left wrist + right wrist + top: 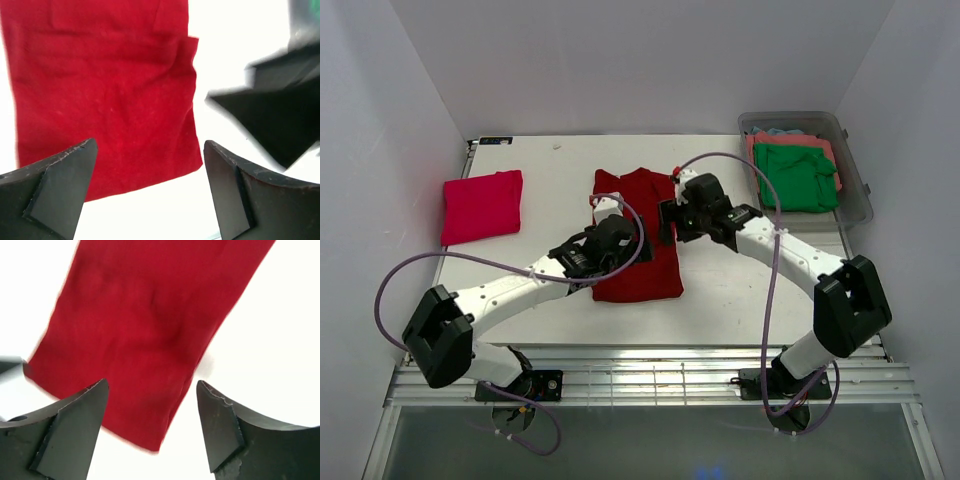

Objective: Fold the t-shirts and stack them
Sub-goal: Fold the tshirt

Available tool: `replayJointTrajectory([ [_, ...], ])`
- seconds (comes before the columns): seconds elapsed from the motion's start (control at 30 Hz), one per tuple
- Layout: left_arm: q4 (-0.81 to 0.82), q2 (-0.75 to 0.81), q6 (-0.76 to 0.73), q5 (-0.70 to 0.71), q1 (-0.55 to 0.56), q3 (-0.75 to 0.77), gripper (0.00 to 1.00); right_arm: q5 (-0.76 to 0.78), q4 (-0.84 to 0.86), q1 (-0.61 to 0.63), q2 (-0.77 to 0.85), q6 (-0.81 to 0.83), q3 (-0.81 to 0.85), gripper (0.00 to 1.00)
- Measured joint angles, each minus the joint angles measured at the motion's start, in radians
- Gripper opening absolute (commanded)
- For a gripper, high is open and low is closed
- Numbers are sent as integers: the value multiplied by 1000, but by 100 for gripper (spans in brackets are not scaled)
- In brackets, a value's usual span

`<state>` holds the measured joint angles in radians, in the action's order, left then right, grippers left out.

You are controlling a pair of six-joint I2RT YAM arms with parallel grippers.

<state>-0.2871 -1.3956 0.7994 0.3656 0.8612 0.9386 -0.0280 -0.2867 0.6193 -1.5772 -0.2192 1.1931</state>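
My left claw [150,145]: released, above the dark red soft cloth t-shirt [655,275].
My right claw [152,383]: released, close beside.
Shirt: flat, mid-bench [550,180].
Risk: I pinch one layer only — the fold slips apart.

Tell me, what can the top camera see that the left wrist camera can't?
Only the top camera shows the folded pinkish-red shirt on the left, the whole grey tub holding a green shirt and a coral shirt, and the whole left arm and right arm. Only the left wrist camera shows the left claw up close, its fingers spread open and holding nothing, plus small wrinkles in the cloth. Both show the dark red shirt lying on the white table.
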Motion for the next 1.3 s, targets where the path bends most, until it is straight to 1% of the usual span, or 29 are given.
replayJointTrajectory([
  [0.1,-52,58,-13,20,-9,13,98,-25,5,28,61,-41,-143,78],
  [0.17,-66,85,-14,14,-19,-16,98,-35,8,44,71,-65,-211,78],
  [0.23,-72,111,-15,-12,-34,-70,98,-43,13,59,80,-89,-281,78],
  [0.3,-67,140,-14,-48,-62,-158,98,-48,19,71,92,-115,-338,78],
  [0.4,-41,198,-18,-124,-132,-299,98,-50,42,82,112,-145,-392,78],
  [0.5,-26,253,-29,-176,-207,-381,98,-47,72,86,132,-170,-424,78],
  [0.63,39,266,-44,-231,-252,-407,98,-42,116,88,142,-193,-449,78],
  [0.77,126,261,-47,-278,-260,-439,98,-35,151,88,143,-209,-474,78],
  [0.87,152,235,-40,-296,-261,-455,98,-31,171,89,143,-222,-491,77],
  [1.0,125,195,-31,-295,-262,-455,98,-27,202,89,143,-235,-519,77],
  [1.17,88,200,-22,-272,-262,-450,98,-26,230,93,142,-247,-533,76],
  [1.3,89,200,-13,-270,-262,-452,98,-26,251,106,132,-250,-535,75],
])
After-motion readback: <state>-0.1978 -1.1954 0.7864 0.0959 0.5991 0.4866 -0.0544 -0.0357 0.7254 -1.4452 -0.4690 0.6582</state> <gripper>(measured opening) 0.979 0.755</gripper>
